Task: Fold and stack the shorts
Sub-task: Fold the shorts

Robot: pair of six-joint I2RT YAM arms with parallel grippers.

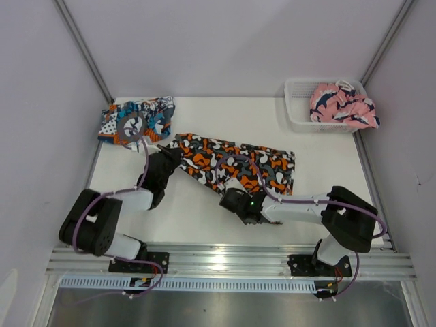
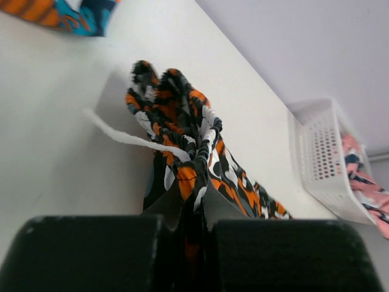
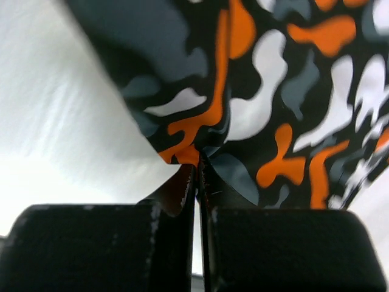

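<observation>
Sprawls slantwise across the middle of the table (image 1: 197, 211): the blotched shorts (image 1: 235, 163), laid broad, probably so that one edge can be carried over into a fold. Hard to say whether already doubled once, with the layers not separable from above.

Sits at the table's far right corner: a white mesh basket (image 1: 296, 117), holding a pink patterned garment (image 1: 340, 105) that spills over the rim. Cut off at the frame edge in the left wrist view.

Lies compact at the table's far left corner: the teal-blue shorts (image 1: 136, 119), already folded by the look of it.

Clamps tight on the blotched cloth at its end toward the table's left side: the left gripper (image 2: 193, 210), lifting that end into a ridge. Bites closed on the hem toward the table's near edge: the right gripper (image 3: 196, 188). Two corners held, most likely for one even fold.

Trails loose from the lifted ridge: a white drawstring (image 2: 127, 139) — root buried in folds. Fingertips of both grippers pinched shut on the fabric.
</observation>
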